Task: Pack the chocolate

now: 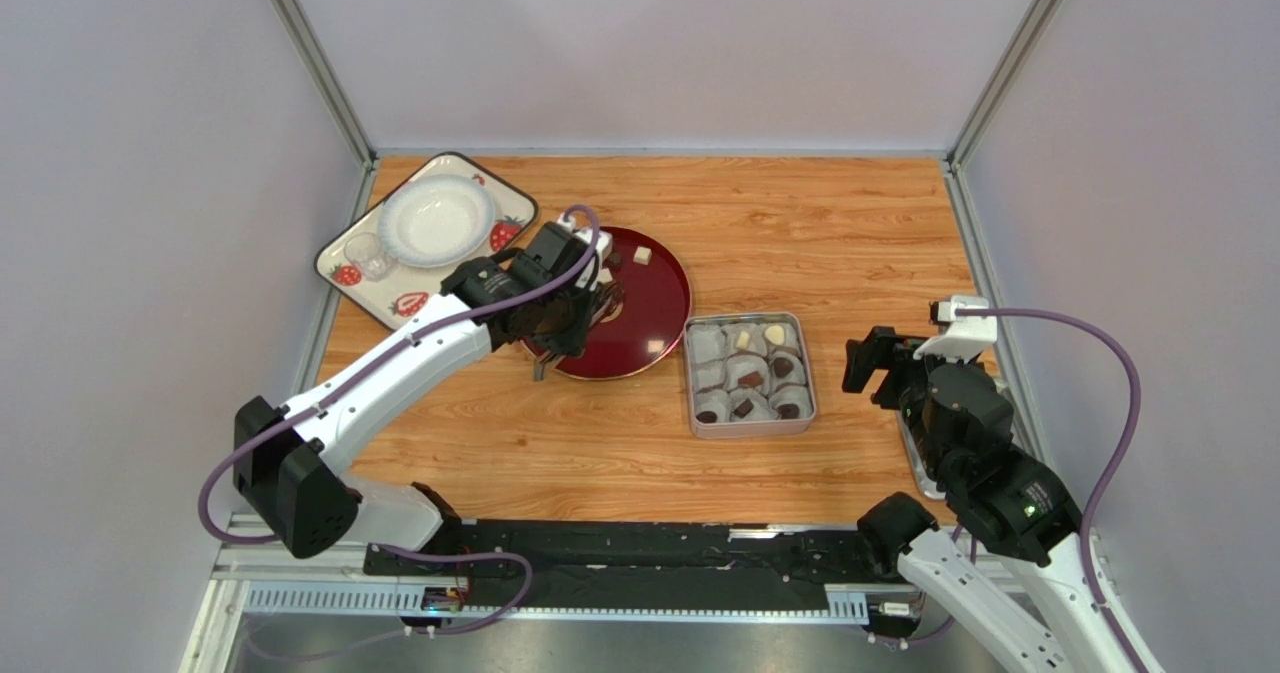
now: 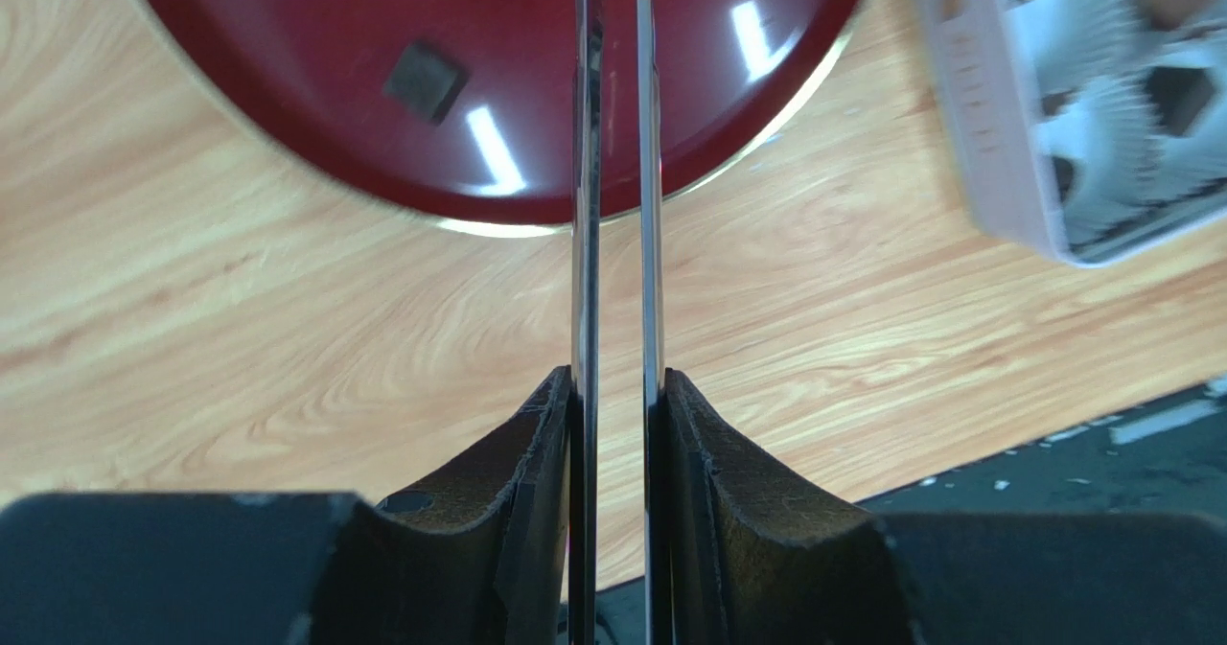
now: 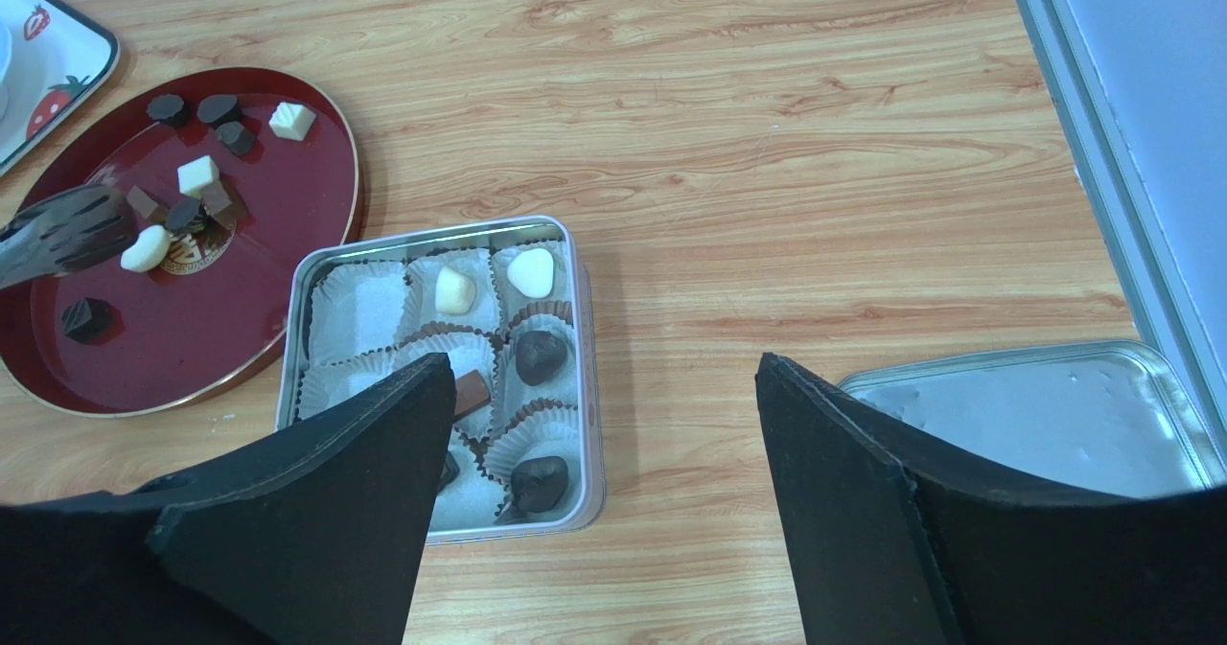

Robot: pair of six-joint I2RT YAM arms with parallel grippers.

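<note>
Loose chocolate lies on the round red plate (image 1: 661, 313): dark rounds (image 3: 216, 106), white cubes (image 3: 198, 175) and a dark cube (image 3: 87, 317), which also shows in the left wrist view (image 2: 425, 80). The square grey tin (image 1: 693, 388) holds paper cups, with two cream pieces (image 3: 455, 290) and several dark pieces (image 3: 540, 358) in them. My left gripper (image 1: 564, 321) is shut on thin metal tongs (image 2: 588, 171), whose tips (image 3: 65, 231) hang over the plate's left part. Nothing shows between the blades. My right gripper (image 3: 605, 386) is open and empty, right of the tin.
A strawberry-printed tray (image 1: 338, 261) with a white bowl (image 1: 433, 220) stands at the back left, beside the plate. The tin's grey lid (image 3: 1037, 415) lies at the right, under my right arm. Grey walls close in the wooden table on three sides.
</note>
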